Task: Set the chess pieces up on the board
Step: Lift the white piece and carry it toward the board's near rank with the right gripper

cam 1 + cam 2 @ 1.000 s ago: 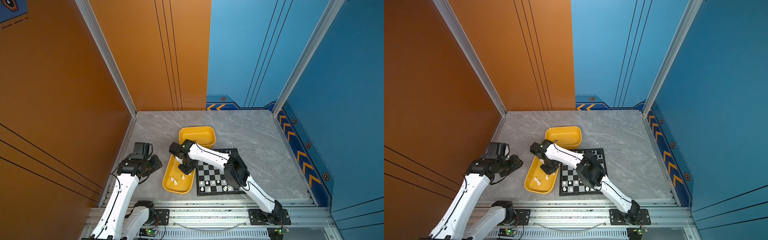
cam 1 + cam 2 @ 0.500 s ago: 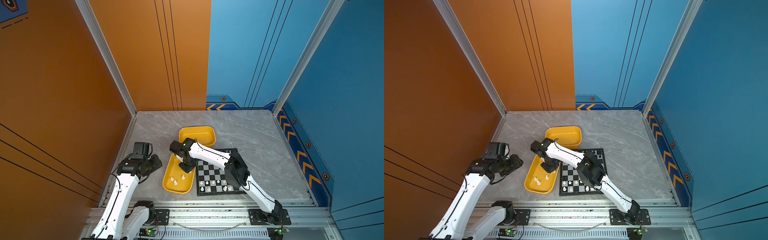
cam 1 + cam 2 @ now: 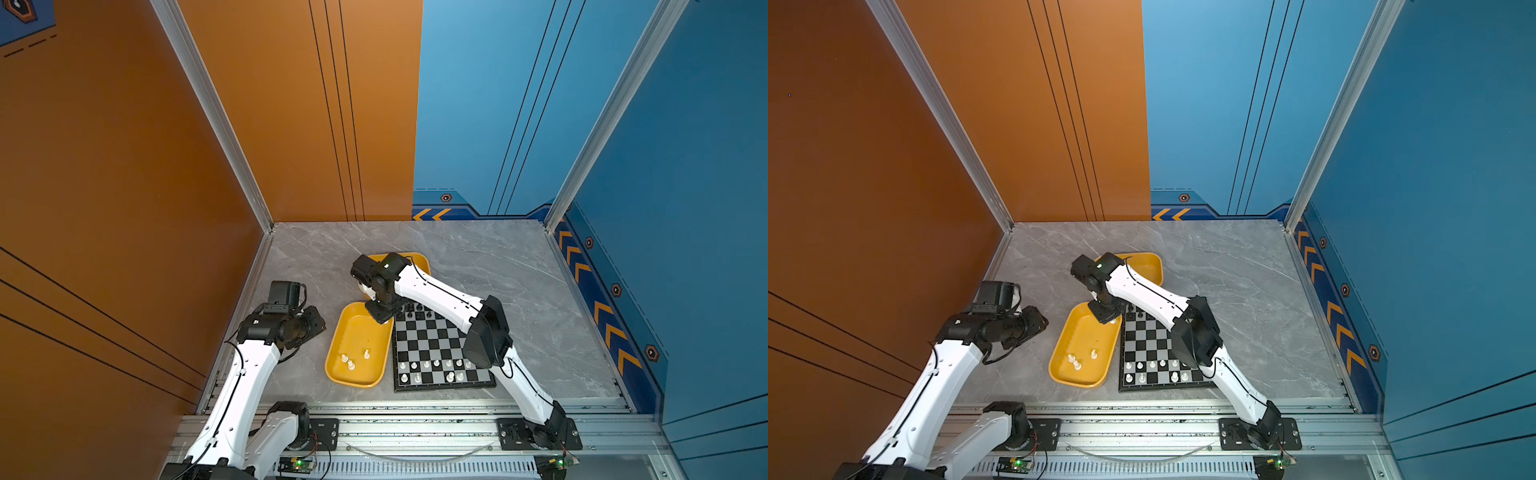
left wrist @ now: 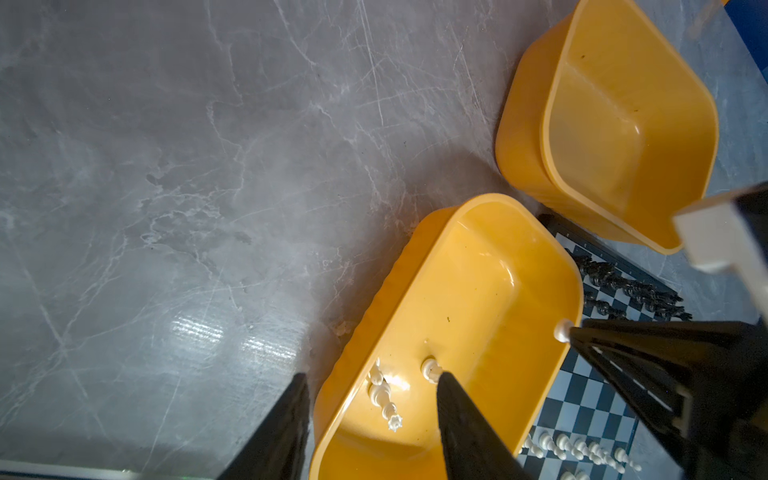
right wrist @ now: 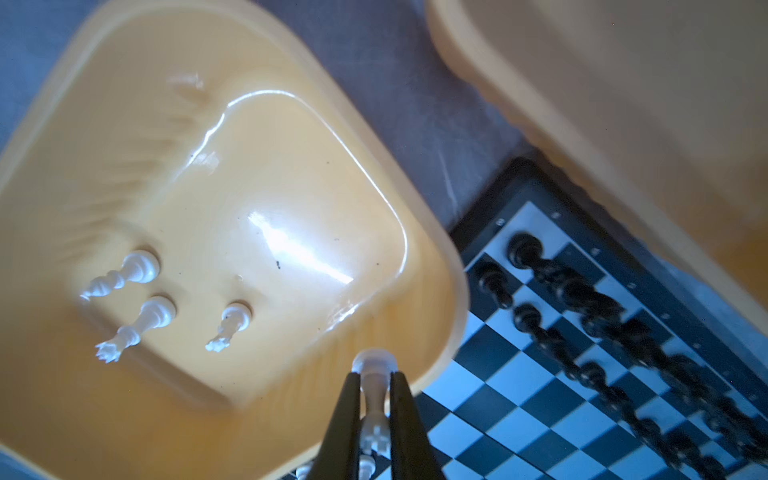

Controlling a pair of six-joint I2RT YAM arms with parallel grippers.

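The board lies near the table's front, with white chess pieces in its near rows and black ones in its far rows. Left of it a yellow tray holds three white pieces. My right gripper is shut on a white piece with a cross top. It hangs over the tray's far end, by the board's far left corner. My left gripper is open and holds nothing, above the table left of the tray.
A second yellow tray stands behind the board, partly under my right arm. Orange and blue walls enclose the grey marble table. A metal rail runs along the front edge.
My right gripper has risen from the tray's middle and moved toward its far end and the board, carrying the white piece. The left arm has stayed still.
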